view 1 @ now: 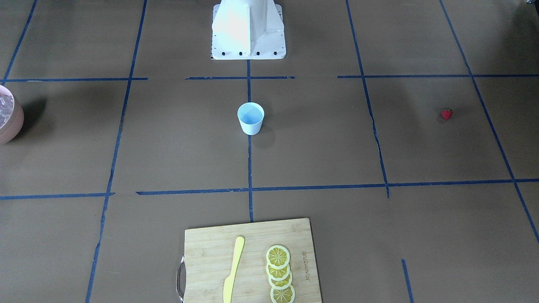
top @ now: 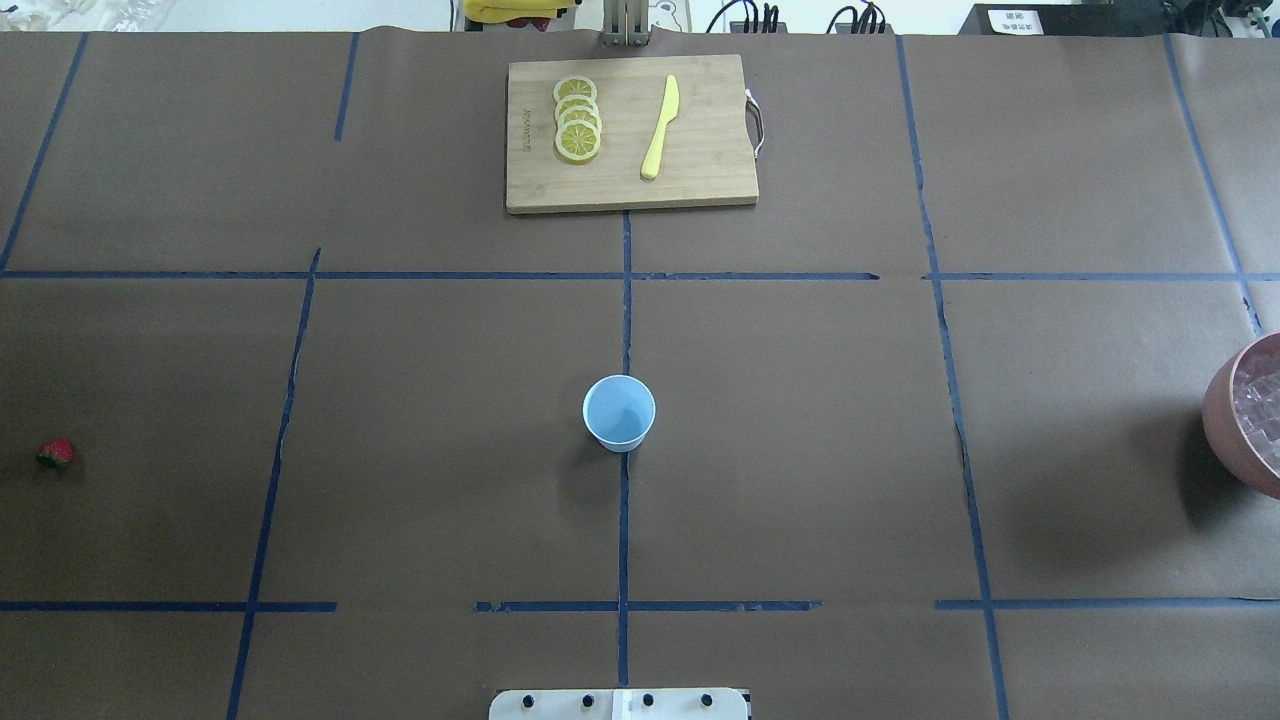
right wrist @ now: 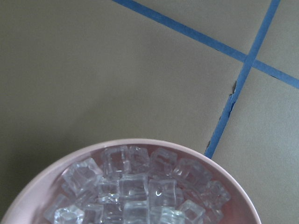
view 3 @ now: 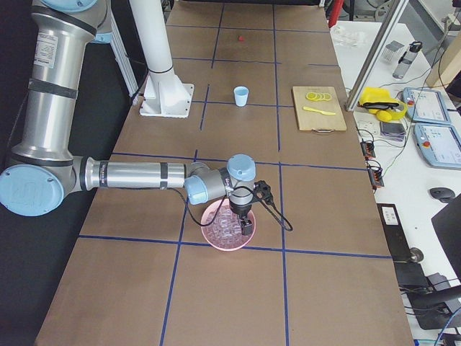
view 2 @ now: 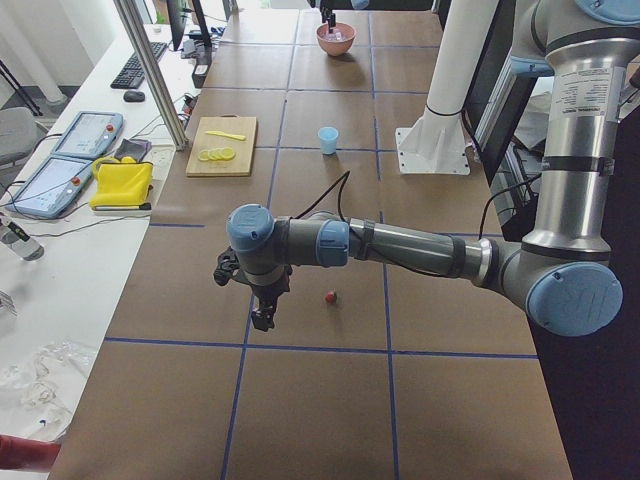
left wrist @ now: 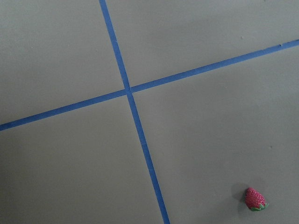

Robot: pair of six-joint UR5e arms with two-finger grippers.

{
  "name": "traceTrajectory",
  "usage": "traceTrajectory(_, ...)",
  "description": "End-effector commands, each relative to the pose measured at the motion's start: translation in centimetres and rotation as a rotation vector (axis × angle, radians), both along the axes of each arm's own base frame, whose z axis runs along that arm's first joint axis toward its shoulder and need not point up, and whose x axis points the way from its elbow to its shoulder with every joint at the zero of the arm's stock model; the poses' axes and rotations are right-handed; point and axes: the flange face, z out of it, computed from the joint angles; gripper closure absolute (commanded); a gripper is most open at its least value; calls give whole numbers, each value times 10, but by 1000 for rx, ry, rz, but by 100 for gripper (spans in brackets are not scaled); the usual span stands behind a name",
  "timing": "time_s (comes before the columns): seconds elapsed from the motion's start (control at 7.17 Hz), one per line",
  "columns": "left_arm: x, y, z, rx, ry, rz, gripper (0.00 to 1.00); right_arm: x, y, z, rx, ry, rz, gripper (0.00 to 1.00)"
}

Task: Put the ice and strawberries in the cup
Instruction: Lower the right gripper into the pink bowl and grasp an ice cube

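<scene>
Cup [top: 619, 412] sits pretty much dead center, upright, right on a blue tape line [top: 624, 540]. Strawberry [top: 57, 454] is way out at the far left. Pinkish bowl [top: 1225, 432] of ice [top: 1262, 402] is cut off by the right edge. Top center there's a cutting board [top: 700, 185] with overlapping lemon slices [top: 577, 120] and a yellow knife [top: 661, 127] beside them.

We find the cup [top: 619, 413] at the table's middle, the strawberry [top: 56, 453] near its left end, the bowl [top: 1222, 430] holding the ice [top: 1262, 405] at its right end, and the cutting board [top: 620, 190] at the edge farthest from the robot, carrying lemon slices [top: 577, 120] left of a knife [top: 660, 128].
</scene>
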Motion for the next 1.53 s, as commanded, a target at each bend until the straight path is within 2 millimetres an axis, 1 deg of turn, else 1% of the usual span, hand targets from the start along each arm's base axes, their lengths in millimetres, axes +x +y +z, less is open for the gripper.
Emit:
traceTrajectory(0.0, 0, 0, -1, 1, 0, -1, 0, -3, 2, 9, -7, 8, -14, 5)
traceTrajectory(0.28, 0, 0, -1, 2, 0, 0, 0, -10, 3, 13, -14, 11, -33, 7)
traceTrajectory(0.56, 0, 0, -1, 3, 0, -1, 0, -12, 5, 16, -20, 15, -40, 10)
traceTrajectory(0.7, 0, 0, -1, 2, 0, -1, 0, -12, 6, 18, -26, 17, -40, 24)
traceTrajectory(0.84, 0, 0, -1, 2, 0, -1, 0, -12, 6, 19, -29, 19, -39, 60)
traceTrajectory(0.98, 0, 0, -1, 4, 0, 0, 0, -11, 5, 18, -25, 17, -40, 86)
traceTrajectory(1.11, 0, 0, -2, 6, 0, 0, 0, -12, 4, 16, -21, 15, -39, 98)
traceTrajectory(1.25, 0, 0, -2, 6, 0, 0, 0, -12, 2, 10, -13, 9, -37, 98)
traceTrajectory(1.39, 0, 0, -2, 6, 2, 0, 0, -6, -2, -2, 4, -3, -21, 98)
